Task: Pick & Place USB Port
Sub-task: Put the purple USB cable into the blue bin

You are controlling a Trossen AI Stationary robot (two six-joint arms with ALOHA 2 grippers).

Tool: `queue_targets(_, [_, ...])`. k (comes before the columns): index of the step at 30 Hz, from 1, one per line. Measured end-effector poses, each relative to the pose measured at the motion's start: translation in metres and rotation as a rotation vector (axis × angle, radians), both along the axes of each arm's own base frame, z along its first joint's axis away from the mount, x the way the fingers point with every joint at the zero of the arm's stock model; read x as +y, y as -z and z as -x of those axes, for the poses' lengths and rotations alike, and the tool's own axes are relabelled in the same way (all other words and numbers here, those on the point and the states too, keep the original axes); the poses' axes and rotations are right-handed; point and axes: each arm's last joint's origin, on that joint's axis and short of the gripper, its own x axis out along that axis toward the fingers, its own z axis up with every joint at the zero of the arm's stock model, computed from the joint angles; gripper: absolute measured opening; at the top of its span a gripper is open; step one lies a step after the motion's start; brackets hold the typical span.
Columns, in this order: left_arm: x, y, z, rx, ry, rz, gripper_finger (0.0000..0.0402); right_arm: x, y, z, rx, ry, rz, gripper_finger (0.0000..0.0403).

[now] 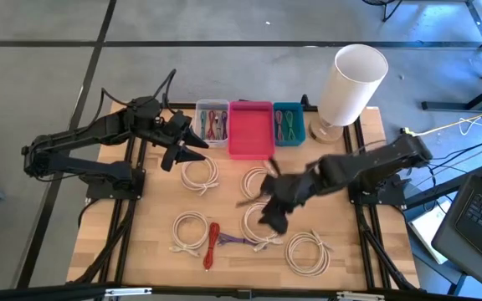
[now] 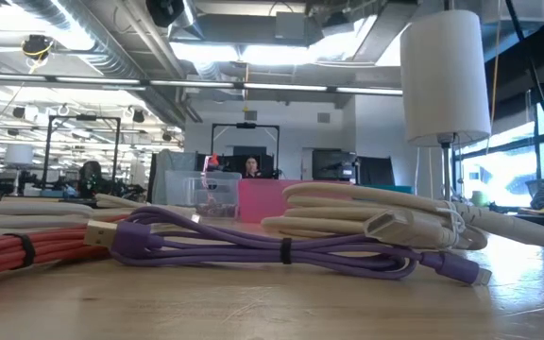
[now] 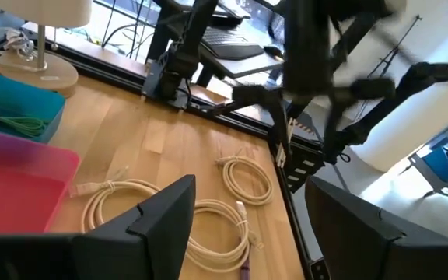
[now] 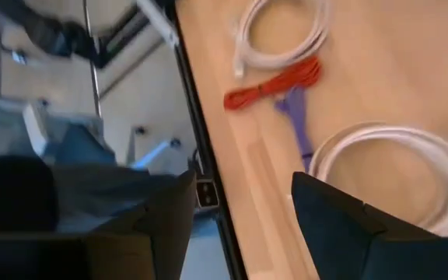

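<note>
Wooden tabletop point(image 1: 149, 209) under you carries loose coiled cables, with three bins lined up along its far edge. Your right gripper point(image 1: 272, 213) hangs with fingers spread apart and empty, tilted over the white coil point(image 1: 259, 219) near the table's middle; its own camera looks past the fingers at the red cable point(image 4: 274, 85) and purple cable point(image 4: 295, 124) lying together near the front edge. Those bundled cables look like the likeliest task items, though you cannot tell which piece counts as the USB port. Your left gripper point(image 1: 176, 144) also stands partly open with nothing between its fingers, raised over the white coil point(image 1: 199, 174) just in front of the bins. Beyond it sit the clear bin point(image 1: 212, 122) with coloured cables, the pink bin point(image 1: 251, 127), seemingly empty and probably the drop spot, and the teal bin point(image 1: 289, 122). A white lamp point(image 1: 350, 84) stands at the far right corner.
</note>
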Motion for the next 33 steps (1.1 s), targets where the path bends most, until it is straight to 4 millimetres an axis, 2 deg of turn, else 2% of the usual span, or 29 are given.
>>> queue_targets(5, [0.001,0.000,0.000,0.000,-0.022,0.003,0.0235,0.025,0.037,-0.018,0.095,-0.117,0.012,0.0215])
queue_targets(8, [0.001,0.000,0.000,0.002,-0.044,-0.002,0.0235,0.033,0.062,-0.029,0.156,-0.194,0.023,0.0215])
queue_targets(13, [0.001,0.000,0.000,0.004,-0.052,-0.004,0.0235,0.039,0.089,-0.044,0.164,-0.263,0.057,0.0215])
queue_targets(16, [0.002,0.000,0.000,0.003,-0.052,-0.004,0.0235,0.038,0.098,-0.055,0.118,-0.281,0.070,0.0215])
queue_targets(20, [0.002,0.000,0.000,-0.001,-0.052,-0.011,0.0235,0.026,0.109,-0.069,0.090,-0.284,0.086,0.0216])
queue_targets(24, [0.002,0.000,0.000,-0.004,-0.049,-0.027,0.0235,0.018,0.118,-0.076,0.078,-0.340,0.094,0.0216])
queue_targets(33, [0.010,0.000,0.002,-0.006,-0.091,-0.041,0.0235,0.021,0.155,-0.089,0.096,-0.468,0.061,0.0216])
